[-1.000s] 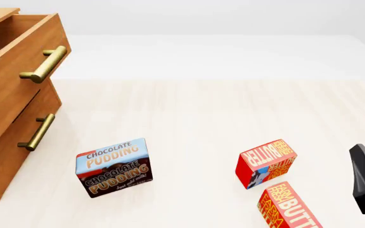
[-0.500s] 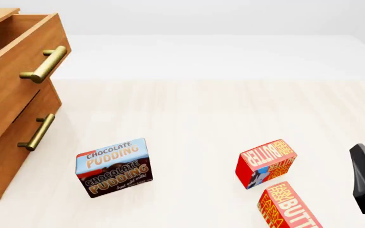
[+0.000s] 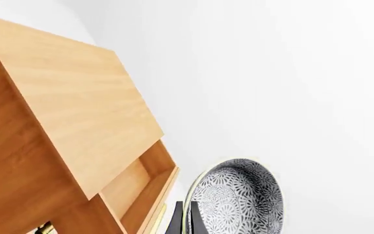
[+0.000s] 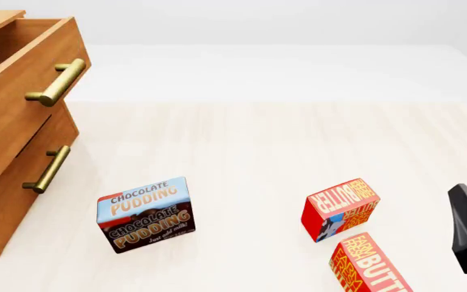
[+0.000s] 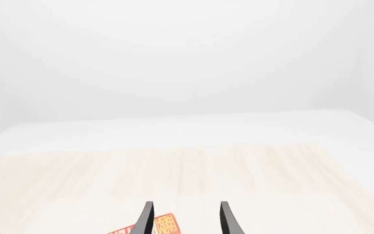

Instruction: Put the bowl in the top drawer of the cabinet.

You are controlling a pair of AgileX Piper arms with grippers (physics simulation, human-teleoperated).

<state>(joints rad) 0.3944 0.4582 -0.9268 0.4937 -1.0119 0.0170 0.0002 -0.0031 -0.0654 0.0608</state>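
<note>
Above the cabinet [image 3: 57, 112], my left wrist view alone shows the bowl [image 3: 239, 200]: my left pincer [image 3: 185, 222] pinches its pale rim, holding it tilted on edge beside the pulled-out top drawer [image 3: 144, 187]. From the front, neither bowl nor left pincer appears; I see the cabinet's two brass handles [image 4: 58, 82], a pudding box [image 4: 146, 213] and two butter boxes [image 4: 340, 208] on the surface [image 4: 250, 146]. My right pincer [image 5: 183, 219] hangs empty with fingers parted, low at the right.
</note>
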